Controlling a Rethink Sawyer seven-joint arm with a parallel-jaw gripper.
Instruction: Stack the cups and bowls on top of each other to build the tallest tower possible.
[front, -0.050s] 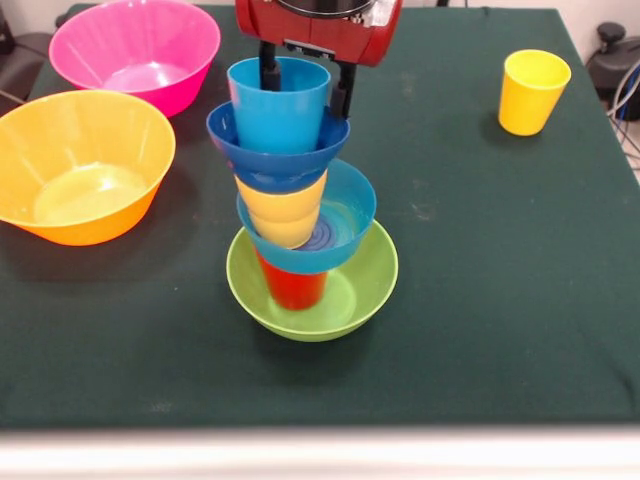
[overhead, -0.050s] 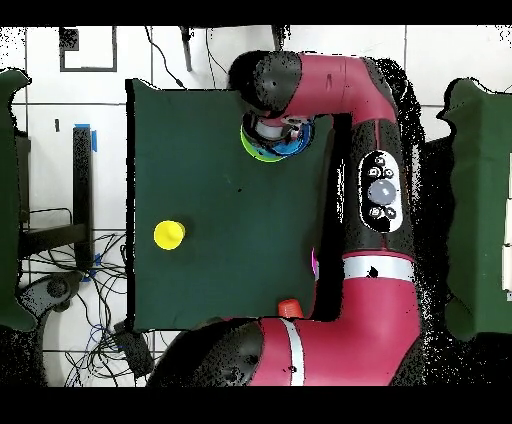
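**Tower leans under the gripper**

Here your gripper (front, -0.050s: 305, 85) straddles the light blue cup's rim, one finger inside and one outside; whether they pinch it you cannot tell. The cup tops the tower (front, -0.050s: 300, 210), which rises from the green bowl (front, -0.050s: 345, 300) mid-table. A yellow cup (front, -0.050s: 533, 91) stands well apart.

No text, label, brand, number or sign can be read in either view: not on the cups, the bowls, the table's green cover, or the red arm (overhead, -0.050s: 375, 190), whose round grey buttons carry no legible marking.
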